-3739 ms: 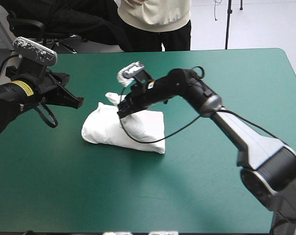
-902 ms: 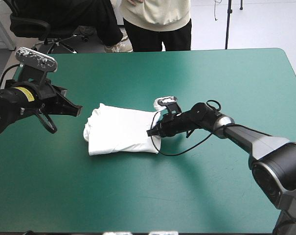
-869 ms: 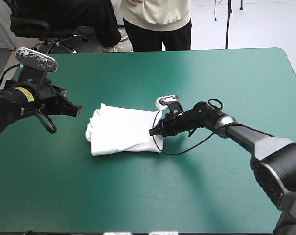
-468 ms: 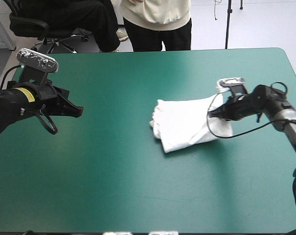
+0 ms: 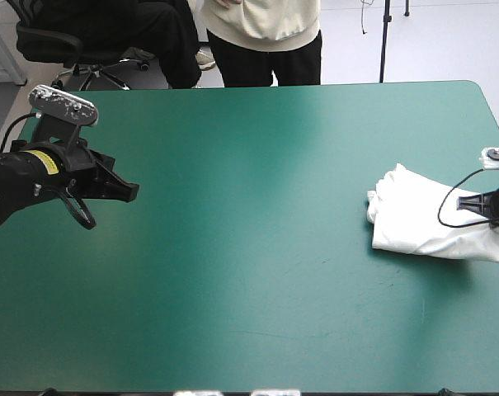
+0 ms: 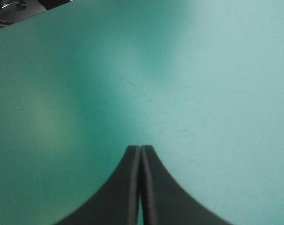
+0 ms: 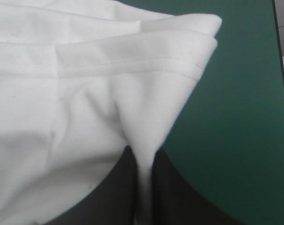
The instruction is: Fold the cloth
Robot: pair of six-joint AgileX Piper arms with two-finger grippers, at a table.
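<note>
T-shirt: a folded white bundle (image 5: pixel 430 223), now close to the right edge of the bench (image 5: pixel 257 272), dragged there from the middle.
Right end effector: (image 7: pixel 142 161) pinched tight on one corner of the T-shirt, with white cloth squeezed between the black fingers.
Left end effector: (image 6: pixel 140 150) closed on nothing, hanging over the left side as before, well apart from the T-shirt.
Meaning: looks folded already, so probably just being slid out of the way.
Next: likely time to let go.
Careful: very near the edge, could slip off or come unfolded.
</note>
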